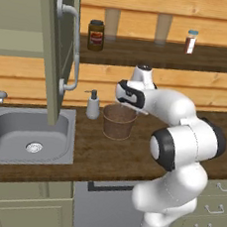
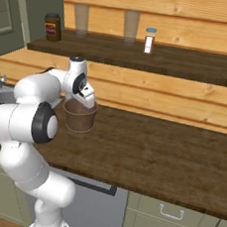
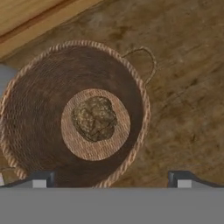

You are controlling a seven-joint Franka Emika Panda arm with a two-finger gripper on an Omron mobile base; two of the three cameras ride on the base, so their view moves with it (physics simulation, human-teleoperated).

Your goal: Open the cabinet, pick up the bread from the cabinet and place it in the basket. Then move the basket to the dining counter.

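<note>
The bread point(image 3: 94, 118) lies in the basket point(image 1: 118, 122), right of the soap bottle point(image 1: 93, 104) and sink point(image 1: 28, 135).

Rough woven basket point(image 3: 35, 113) on matt dark wood-grain worktop point(image 3: 188, 96).

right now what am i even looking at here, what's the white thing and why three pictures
The white thing is a robot arm in a simulated kitchen. Two pictures come from cameras riding behind it, one to its left and one to its right. The third looks straight down from a camera on its hand, whose two dark fingertips stand wide apart at the bottom, holding nothing. Below them a round woven basket stands on the dark wood worktop, with a lumpy brown piece of bread lying on its bottom. Beside the basket are a soap bottle and a grey sink. The green cabinet door above the sink hangs open.
</note>
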